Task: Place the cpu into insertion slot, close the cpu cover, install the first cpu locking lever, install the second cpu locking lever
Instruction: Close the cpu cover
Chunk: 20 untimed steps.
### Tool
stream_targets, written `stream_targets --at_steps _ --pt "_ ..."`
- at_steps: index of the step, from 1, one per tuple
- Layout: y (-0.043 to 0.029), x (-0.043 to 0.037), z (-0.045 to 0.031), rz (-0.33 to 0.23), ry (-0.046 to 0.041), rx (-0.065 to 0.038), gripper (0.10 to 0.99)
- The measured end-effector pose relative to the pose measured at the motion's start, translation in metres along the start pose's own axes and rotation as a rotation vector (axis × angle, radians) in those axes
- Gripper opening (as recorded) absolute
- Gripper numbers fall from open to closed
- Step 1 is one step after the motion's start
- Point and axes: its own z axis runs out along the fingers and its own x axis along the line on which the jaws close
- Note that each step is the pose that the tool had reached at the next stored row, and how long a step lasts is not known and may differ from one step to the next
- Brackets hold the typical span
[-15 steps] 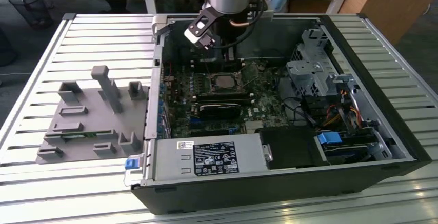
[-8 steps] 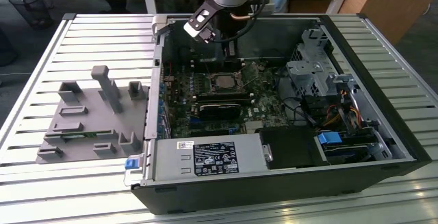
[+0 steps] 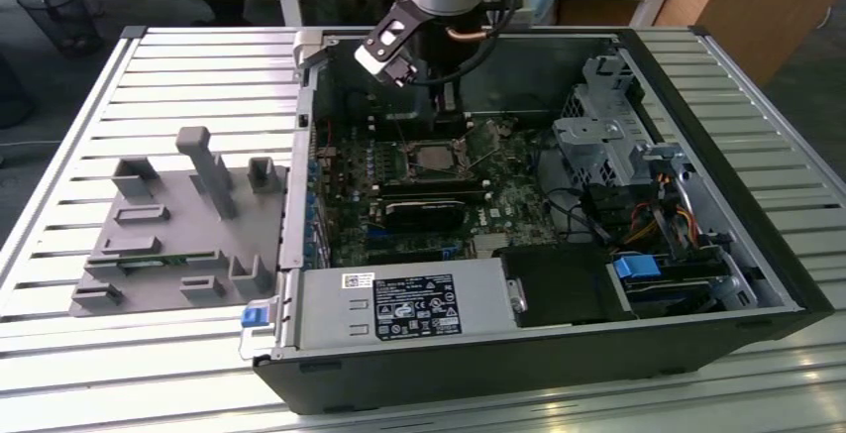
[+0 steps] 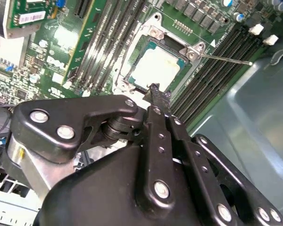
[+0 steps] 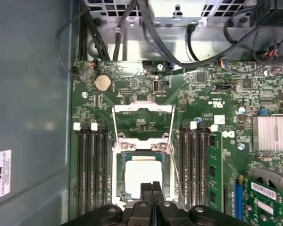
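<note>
The cpu [image 5: 142, 173] lies flat in the insertion slot [image 5: 117, 175] on the green board, its pale metal top showing in both wrist views [image 4: 156, 69]. The cpu cover [image 5: 142, 109], a thin metal frame, stands raised off the socket's hinge side, and board shows through its window. A thin locking lever [image 4: 226, 59] sticks out beside the socket. My gripper [image 5: 152, 187] hangs just above the chip's near edge with its black fingers pressed together and nothing between them [image 4: 154, 89]. In the exterior view the gripper [image 3: 447, 121] hovers over the socket [image 3: 434, 159] inside the open case.
Black memory slots [image 5: 90, 169] flank the socket on both sides. Cables [image 5: 146, 33] and a drive cage [image 3: 601, 146] crowd one side of the case. A power supply [image 3: 396, 306] fills the front. A grey fixture tray [image 3: 172, 225] sits on the slatted table at the exterior view's left.
</note>
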Motion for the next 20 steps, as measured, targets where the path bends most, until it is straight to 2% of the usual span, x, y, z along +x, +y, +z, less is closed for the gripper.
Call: stream_targets --at_steps 3,9,13,20 --pt "0.0024 -0.0015 0.0002 0.0 0.0002 0.0 0.122" --pt "0.0235 -0.0013 0.0015 -0.002 0.0003 0.004 0.122" --pt "0.0278 -0.0012 0.0019 -0.029 0.0026 0.005 0.122" --pt "0.0425 -0.001 0.0031 -0.037 0.0032 0.007 0.122"
